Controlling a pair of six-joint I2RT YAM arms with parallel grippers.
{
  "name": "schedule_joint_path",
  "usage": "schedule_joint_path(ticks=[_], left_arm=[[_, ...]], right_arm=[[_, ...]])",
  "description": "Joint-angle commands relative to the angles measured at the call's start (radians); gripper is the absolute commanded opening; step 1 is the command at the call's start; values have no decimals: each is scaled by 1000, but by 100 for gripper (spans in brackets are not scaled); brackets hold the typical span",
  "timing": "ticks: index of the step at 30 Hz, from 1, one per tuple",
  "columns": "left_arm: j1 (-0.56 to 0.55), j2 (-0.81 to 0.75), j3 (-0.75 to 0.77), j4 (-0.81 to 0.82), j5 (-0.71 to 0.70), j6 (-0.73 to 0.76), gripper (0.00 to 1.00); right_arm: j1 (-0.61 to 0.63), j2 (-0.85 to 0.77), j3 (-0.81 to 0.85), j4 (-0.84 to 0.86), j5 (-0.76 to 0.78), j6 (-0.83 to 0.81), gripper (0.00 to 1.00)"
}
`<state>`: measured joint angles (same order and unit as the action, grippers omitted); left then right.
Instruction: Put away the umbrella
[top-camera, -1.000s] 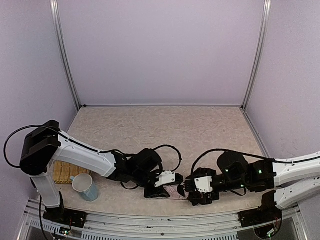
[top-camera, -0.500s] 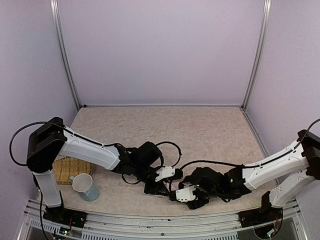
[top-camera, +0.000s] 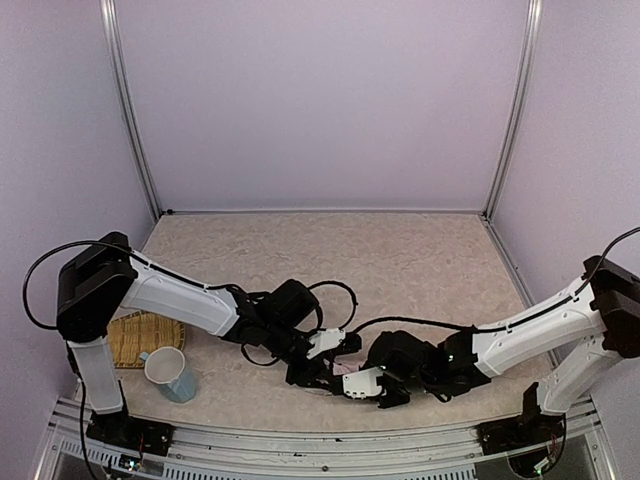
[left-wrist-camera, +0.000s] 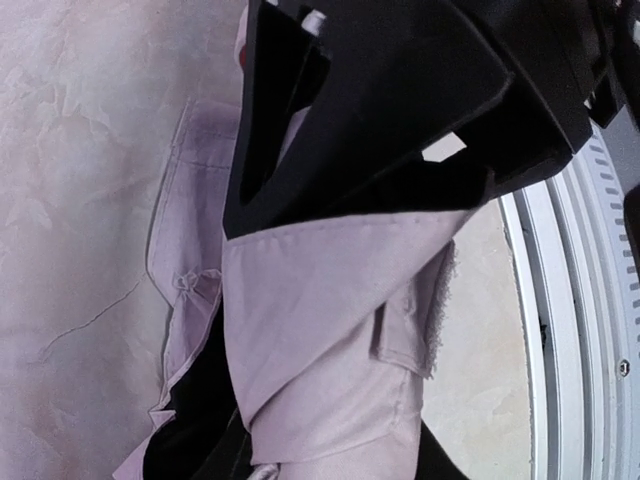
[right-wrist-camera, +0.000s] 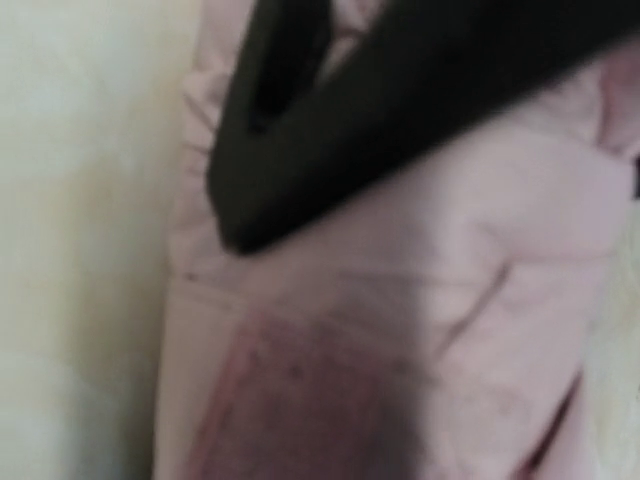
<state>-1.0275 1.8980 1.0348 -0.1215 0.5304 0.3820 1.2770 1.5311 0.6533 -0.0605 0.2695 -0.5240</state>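
Along the near edge of the tabletop (top-camera: 330, 260), at its left corner, a woven mat (top-camera: 125, 338) lies flat, and a pale blue cup (top-camera: 168, 372) stands upright just beside it, toward the middle. The 2 arms both reach low toward the middle of that near edge and meet there.

The left gripper (top-camera: 315, 370) is down at the tabletop. From its wrist, pale pink cloth of the umbrella (left-wrist-camera: 330, 330) runs in under its black fingers (left-wrist-camera: 350, 120), and the jaws are partly open at that cloth. Folds with black lining show lower down. The white rail at the tabletop's near edge is close by.

Seen from above, the umbrella lies on the tabletop between the 2 grippers, mostly hidden under them.

The right gripper (top-camera: 345, 386) is just beside the left one, nearly touching it. Its wrist view is blurred: a black finger (right-wrist-camera: 330, 130) lies against pink cloth, but I cannot tell whether the jaws are apart or closed on it.
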Motion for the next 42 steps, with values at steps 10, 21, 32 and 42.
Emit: schedule_joint_path(ticks=[10, 21, 32, 42], left_arm=[[59, -427, -440, 553, -227, -120, 89], [-268, -589, -635, 646, -611, 213, 75], [-359, -224, -453, 610, -858, 332, 92], [-237, -104, -281, 263, -654, 196, 77]], right_arm=[[-76, -14, 45, -222, -285, 58, 0], [-199, 150, 195, -469, -626, 101, 0], [-263, 301, 312, -601, -726, 80, 0], [-302, 351, 349, -592, -737, 71, 0]])
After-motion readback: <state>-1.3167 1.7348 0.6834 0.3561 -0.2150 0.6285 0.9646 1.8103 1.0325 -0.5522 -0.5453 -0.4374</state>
